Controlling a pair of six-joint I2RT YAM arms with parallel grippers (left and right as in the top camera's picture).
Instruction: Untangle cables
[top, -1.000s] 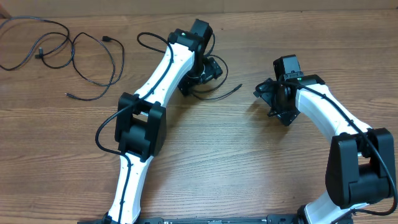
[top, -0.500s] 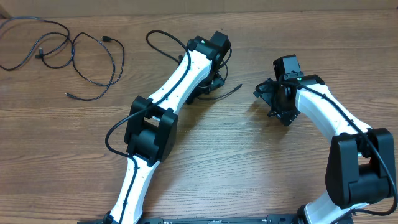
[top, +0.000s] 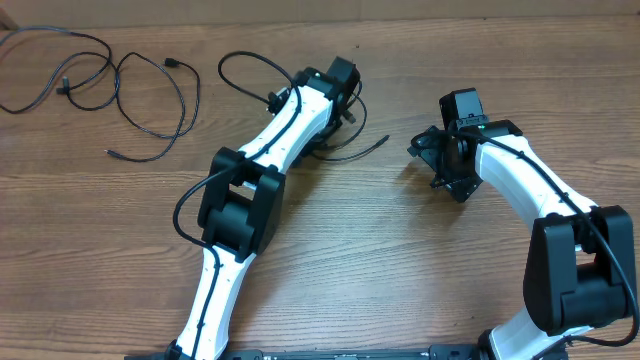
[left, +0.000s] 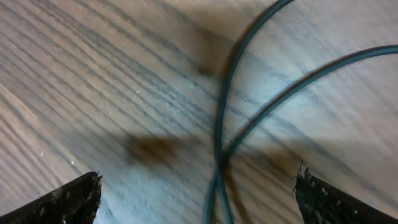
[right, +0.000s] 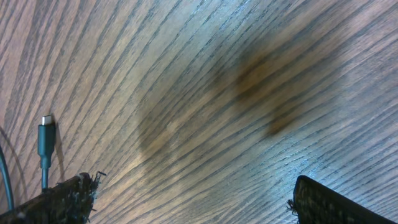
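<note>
A thin black cable (top: 366, 147) lies on the wooden table under my left gripper (top: 340, 112), with its free end pointing right. In the left wrist view two strands of it (left: 219, 124) cross between the open fingers of my left gripper (left: 198, 208), which hovers just above them. My right gripper (top: 427, 165) is open and empty over bare wood (right: 199, 208). A small plug end (right: 45, 140) of the cable lies just left of its left finger. More thin black cables (top: 150, 100) lie in loose loops at the far left, apart from both grippers.
Another loose cable loop (top: 55, 75) reaches the table's top left corner. The left arm's own thick black cable (top: 245, 65) arcs up beside its wrist. The table's back edge (top: 400, 10) runs along the top.
The left arm swung its wrist to the right over the cable, then eased back a little and turned. The right arm has not moved.
</note>
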